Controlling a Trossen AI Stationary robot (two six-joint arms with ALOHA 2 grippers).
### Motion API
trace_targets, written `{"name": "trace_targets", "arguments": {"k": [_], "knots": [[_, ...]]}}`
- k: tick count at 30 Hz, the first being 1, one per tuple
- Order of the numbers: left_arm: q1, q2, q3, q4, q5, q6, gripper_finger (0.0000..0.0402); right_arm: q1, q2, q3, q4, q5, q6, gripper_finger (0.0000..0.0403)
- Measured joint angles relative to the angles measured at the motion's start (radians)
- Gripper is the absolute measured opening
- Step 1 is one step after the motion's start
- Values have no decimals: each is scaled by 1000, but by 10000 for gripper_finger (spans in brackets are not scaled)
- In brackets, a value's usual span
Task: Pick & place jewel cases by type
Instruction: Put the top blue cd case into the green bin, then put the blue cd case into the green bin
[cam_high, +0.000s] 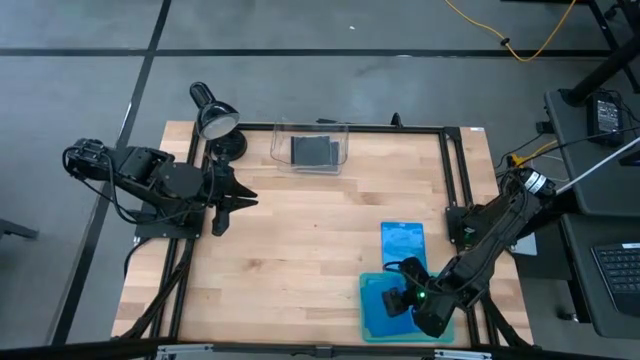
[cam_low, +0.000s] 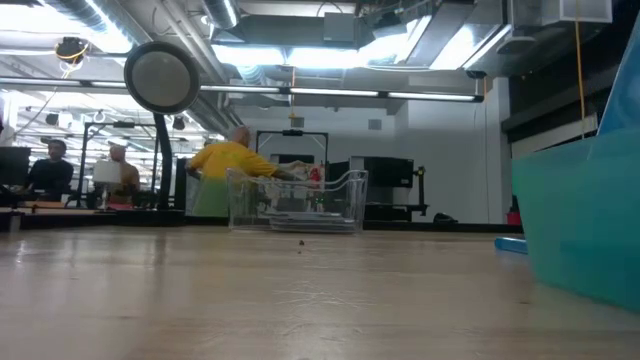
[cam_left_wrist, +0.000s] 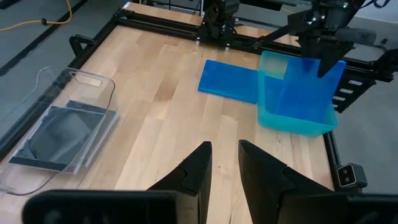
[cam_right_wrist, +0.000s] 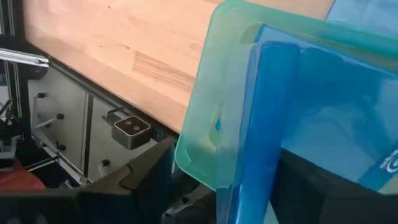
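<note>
A teal tray (cam_high: 372, 300) sits at the table's near right corner. A translucent blue jewel case (cam_left_wrist: 305, 93) stands on edge inside it, its lower edge in the tray and its top above the rim. My right gripper (cam_high: 405, 298) hangs open over it, a finger on either side of the case (cam_right_wrist: 292, 124). Another blue case (cam_high: 403, 240) lies flat on the table just beyond the tray. Dark grey cases (cam_left_wrist: 59, 134) lie flat in the clear bin (cam_high: 282, 150) at the far edge. My left gripper (cam_left_wrist: 225, 158) waits at the left, slightly open, holding nothing. My right gripper stands open around the upper part of the upright blue case (cam_right_wrist: 261, 93), coming from above and slanting down. The case fills the close view, and I cannot tell whether either finger touches it.
A desk lamp (cam_high: 213, 120) stands at the far left corner. Black frame rails (cam_high: 455, 170) run along the table's sides. The tray (cam_low: 580, 230) sits close to the near edge. The wood between bin and tray is bare. People sit and stand in the room beyond.
</note>
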Motion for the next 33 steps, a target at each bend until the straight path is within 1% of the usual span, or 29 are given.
{"name": "trace_targets", "arguments": {"k": [3,8,10,15,18,20,22,24,27,30,33], "knots": [[0,5,0,0,0,0,72,0,0,30,-41,-13,0,235],[0,19,0,0,0,10,72,0,0,110,-187,-110,1,236],[0,25,0,-1,1,16,72,0,0,155,-258,-180,5,236],[0,41,0,-1,2,36,73,17,0,274,-518,-361,35,236],[0,45,0,-1,2,36,72,29,-1,338,-680,-431,51,232],[-1,46,0,-1,1,42,72,29,-1,368,-766,-435,41,228],[-1,48,0,-1,0,58,72,28,-7,369,-770,-402,-17,224],[-1,49,0,-1,-6,71,72,18,-28,331,-769,-323,-66,220],[0,56,-1,-1,-34,81,72,-19,-43,259,-771,-243,-150,210],[0,66,-1,7,-63,66,72,-67,-48,159,-773,-223,-255,187],[0,77,-1,22,-62,41,73,-118,-52,58,-748,-223,-372,151]]}}
